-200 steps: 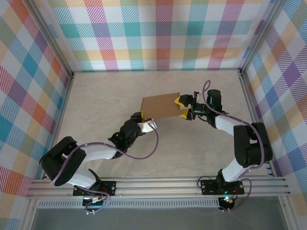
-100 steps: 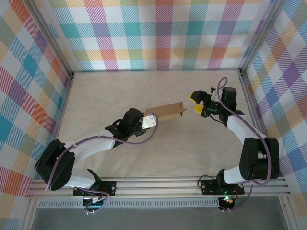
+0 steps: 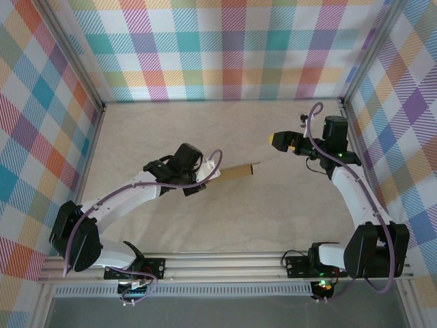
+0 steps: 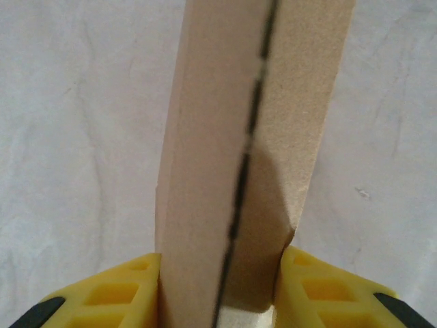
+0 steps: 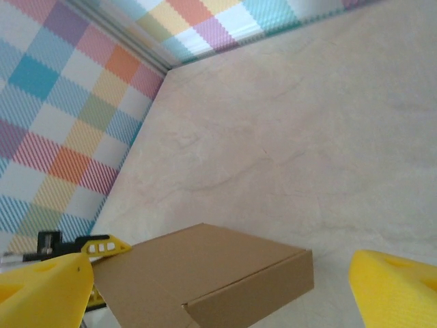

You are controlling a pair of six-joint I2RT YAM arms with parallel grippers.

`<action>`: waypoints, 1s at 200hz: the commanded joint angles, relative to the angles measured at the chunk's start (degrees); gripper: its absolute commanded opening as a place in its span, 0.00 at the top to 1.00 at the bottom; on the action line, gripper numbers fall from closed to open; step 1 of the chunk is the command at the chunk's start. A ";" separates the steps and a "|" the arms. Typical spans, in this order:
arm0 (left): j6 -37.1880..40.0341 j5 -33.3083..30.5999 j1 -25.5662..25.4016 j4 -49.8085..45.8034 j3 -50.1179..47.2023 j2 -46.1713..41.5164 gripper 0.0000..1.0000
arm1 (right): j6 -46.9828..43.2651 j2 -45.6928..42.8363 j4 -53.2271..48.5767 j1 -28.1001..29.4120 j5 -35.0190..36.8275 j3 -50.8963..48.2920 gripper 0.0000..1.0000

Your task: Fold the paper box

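The paper box (image 3: 236,172) sits near the middle of the pale marbled surface (image 3: 205,130), folded into a shallow closed shape. It is turned on edge, so from above it reads as a thin brown strip pointing right. The left gripper (image 3: 205,179) grips its left end. In the left wrist view, the jaws are clamped narrow on the paper box (image 4: 252,102), with a yellow finger (image 4: 113,294) pressed flat against each broad face. Whether the box's lower edge touches the surface cannot be told.

The right gripper (image 3: 280,141) hangs to the right and a little farther back, well apart from the box. Its jaws stand wide and hold nothing. In the right wrist view, its yellow fingers (image 5: 41,290) frame the paper box (image 5: 205,266), whose lid seam faces the camera. Plaid walls (image 3: 232,48) enclose the surface.
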 commanded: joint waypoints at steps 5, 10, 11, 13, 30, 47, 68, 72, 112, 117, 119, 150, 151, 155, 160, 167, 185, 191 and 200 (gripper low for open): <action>0.46 6.94 1.50 -7.49 3.08 0.21 0.75 | -12.60 -3.01 -4.25 0.66 -5.18 1.18 0.05; 0.58 8.01 1.71 -8.68 3.85 0.73 0.75 | -14.57 -3.54 -5.80 1.01 -5.80 1.41 0.05; 0.57 8.24 1.77 -8.93 4.08 0.82 0.75 | -14.85 -3.61 -5.98 1.08 -5.90 1.44 0.05; 0.65 8.70 1.86 -9.45 4.51 0.95 0.75 | -16.05 -3.72 -6.75 1.36 -6.03 1.53 0.05; 0.85 12.81 2.76 -15.48 8.41 3.60 0.74 | -30.62 -6.85 -13.87 5.06 -6.70 1.57 0.07; 1.23 15.15 3.65 -19.68 11.46 5.75 0.74 | -40.95 -10.40 -17.63 8.69 -3.34 0.38 0.09; 2.53 16.00 4.45 -22.42 13.28 7.18 0.74 | -48.92 -12.62 -21.06 9.67 -3.44 0.34 0.17; 2.70 16.07 4.59 -22.89 13.55 7.42 0.74 | -49.90 -12.61 -21.84 9.76 -3.52 0.74 0.18; 4.42 15.69 4.91 -27.55 16.34 10.57 0.74 | -59.73 -7.05 -34.14 11.66 2.14 8.04 0.48; 4.49 15.59 4.91 -27.47 16.42 10.73 0.74 | -60.49 -5.93 -35.44 11.98 3.47 9.26 0.55; 4.60 15.59 4.91 -27.47 16.36 10.75 0.74 | -60.86 -5.43 -36.07 12.17 4.05 9.77 0.58; 5.31 15.67 4.99 -27.23 17.18 11.96 0.74 | -64.27 0.09 -42.47 14.35 9.48 14.70 0.66; 5.35 15.67 4.99 -27.26 17.20 11.98 0.74 | -64.36 0.27 -42.51 14.44 9.60 14.81 0.66; 5.39 15.83 4.99 -27.36 17.34 12.11 0.74 | -64.56 0.73 -42.83 14.78 10.09 15.25 0.66; 5.48 15.90 4.99 -27.46 17.56 12.25 0.74 | -64.76 1.38 -43.22 15.14 10.47 15.83 0.66; 5.65 16.02 4.99 -27.55 17.73 12.44 0.74 | -64.95 2.33 -43.65 15.57 10.96 16.47 0.66; 6.18 16.05 4.99 -27.62 17.92 12.69 0.74 | -65.11 4.58 -44.22 17.06 12.97 17.59 0.67; 6.34 16.05 4.99 -27.69 18.02 12.76 0.74 | -65.23 5.16 -44.46 17.42 13.51 17.89 0.67; 6.49 16.12 5.07 -27.73 18.04 12.96 0.74 | -65.62 5.95 -45.12 17.88 13.84 18.29 0.67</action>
